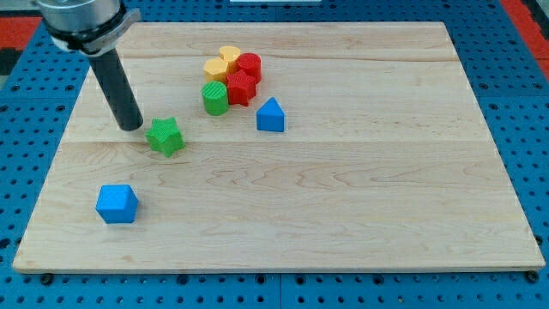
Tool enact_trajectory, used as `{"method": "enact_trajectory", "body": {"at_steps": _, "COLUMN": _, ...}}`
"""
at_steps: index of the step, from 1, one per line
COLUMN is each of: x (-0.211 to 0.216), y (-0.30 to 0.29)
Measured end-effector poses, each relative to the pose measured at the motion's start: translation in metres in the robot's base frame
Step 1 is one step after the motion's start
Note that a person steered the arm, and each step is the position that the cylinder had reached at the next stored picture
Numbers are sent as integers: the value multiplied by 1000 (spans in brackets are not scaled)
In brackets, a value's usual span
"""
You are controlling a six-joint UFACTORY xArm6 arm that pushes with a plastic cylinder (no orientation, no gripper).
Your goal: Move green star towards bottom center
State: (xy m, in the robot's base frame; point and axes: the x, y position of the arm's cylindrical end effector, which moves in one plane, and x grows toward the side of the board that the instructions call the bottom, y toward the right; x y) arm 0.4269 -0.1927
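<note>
The green star (165, 136) lies on the wooden board (343, 215), left of its middle. My tip (131, 126) rests on the board just to the star's upper left, a small gap from it. The dark rod rises from there to the view's top left corner.
A cluster sits near the top middle: a yellow block (222, 63), a red cylinder (250, 65), a red star (241, 87) and a green cylinder (215, 98). A blue triangular block (271, 115) lies just right of the cluster. A blue cube (117, 204) lies at the lower left.
</note>
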Motion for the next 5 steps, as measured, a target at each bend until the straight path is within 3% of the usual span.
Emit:
{"method": "enact_trajectory", "body": {"at_steps": 2, "x": 29, "y": 92}}
{"method": "enact_trajectory", "body": {"at_steps": 3, "x": 10, "y": 94}}
{"method": "enact_trajectory", "body": {"at_steps": 5, "x": 45, "y": 142}}
